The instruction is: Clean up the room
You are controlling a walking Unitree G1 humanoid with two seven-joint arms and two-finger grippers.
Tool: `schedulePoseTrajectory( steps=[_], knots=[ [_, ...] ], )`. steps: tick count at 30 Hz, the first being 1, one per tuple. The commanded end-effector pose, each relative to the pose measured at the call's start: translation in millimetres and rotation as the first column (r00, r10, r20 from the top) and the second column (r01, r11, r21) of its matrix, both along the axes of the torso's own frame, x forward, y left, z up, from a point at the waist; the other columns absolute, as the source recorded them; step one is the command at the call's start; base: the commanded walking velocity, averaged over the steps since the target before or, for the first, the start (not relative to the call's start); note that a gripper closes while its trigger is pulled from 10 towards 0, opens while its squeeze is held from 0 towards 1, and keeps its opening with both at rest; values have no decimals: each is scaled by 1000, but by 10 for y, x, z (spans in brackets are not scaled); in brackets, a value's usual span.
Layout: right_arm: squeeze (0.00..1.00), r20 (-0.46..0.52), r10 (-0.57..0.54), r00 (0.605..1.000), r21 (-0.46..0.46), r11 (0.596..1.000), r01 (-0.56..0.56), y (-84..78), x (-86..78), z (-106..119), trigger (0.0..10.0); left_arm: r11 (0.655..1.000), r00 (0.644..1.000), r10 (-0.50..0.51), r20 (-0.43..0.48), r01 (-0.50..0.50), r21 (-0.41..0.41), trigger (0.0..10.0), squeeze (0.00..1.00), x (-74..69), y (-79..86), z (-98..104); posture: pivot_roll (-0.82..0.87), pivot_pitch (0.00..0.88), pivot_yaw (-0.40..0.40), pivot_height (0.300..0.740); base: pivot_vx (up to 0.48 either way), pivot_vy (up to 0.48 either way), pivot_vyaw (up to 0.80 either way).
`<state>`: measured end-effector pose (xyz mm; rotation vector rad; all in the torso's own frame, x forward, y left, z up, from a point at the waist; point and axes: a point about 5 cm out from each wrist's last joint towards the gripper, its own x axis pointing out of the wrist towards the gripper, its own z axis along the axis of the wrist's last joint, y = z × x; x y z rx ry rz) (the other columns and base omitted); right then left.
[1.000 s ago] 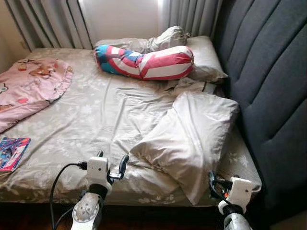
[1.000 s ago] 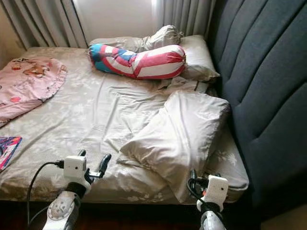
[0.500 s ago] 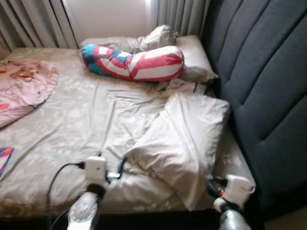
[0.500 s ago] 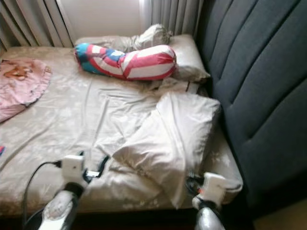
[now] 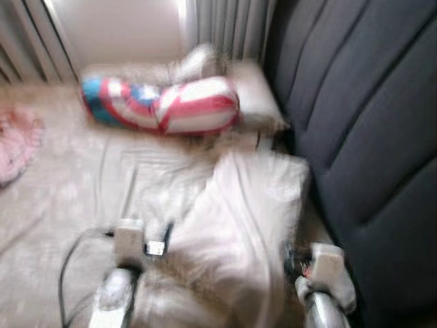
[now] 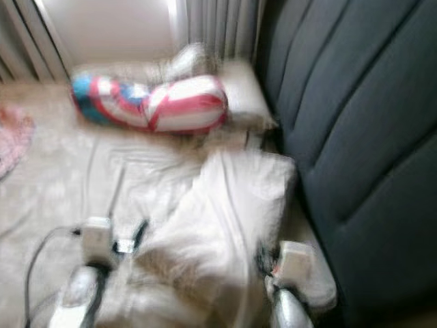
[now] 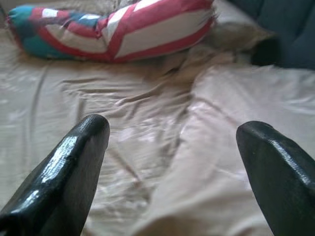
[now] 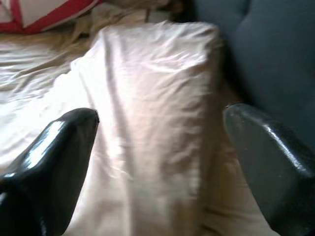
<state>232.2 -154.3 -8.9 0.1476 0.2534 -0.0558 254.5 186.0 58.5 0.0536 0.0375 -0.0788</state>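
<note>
A rumpled white pillow lies askew on the beige bed sheet, close to the dark headboard. Behind it rests a red, white and blue bolster with more beige pillows at the bed's head. My left gripper hovers open over the sheet just left of the pillow, and the bolster is far ahead of it. My right gripper stands open at the pillow's near end, next to the headboard. Both eye views are blurred.
A dark grey padded headboard runs along the right side. Grey curtains hang behind the bed. A pink blanket lies at the far left of the mattress. A black cable loops from my left wrist.
The whole picture has shifted left and blurred, so the camera has turned right and drawn nearer the pillow. The book and most of the pink blanket have left view. Both grippers stay open.
</note>
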Motion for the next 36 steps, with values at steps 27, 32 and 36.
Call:
schedulePoseTrajectory(
  steps=[27,32,36],
  knots=[
    [0,-22,82,996,24,996,-82,-37,65,-7,10000,999,1000,-24,8,24,-35,10000,0,73,-116,62,-106,54,-33,696,0,0,0],
    [0,-41,91,995,18,996,-90,-26,71,-20,10000,999,1000,-26,9,27,-34,10000,0,93,-118,65,-111,54,-30,696,0,0,0],
    [0,-48,101,994,38,994,-99,1,77,-30,10000,999,999,-30,14,30,-35,10000,0,113,-132,78,-102,55,-31,676,0,0,0]
  ],
)
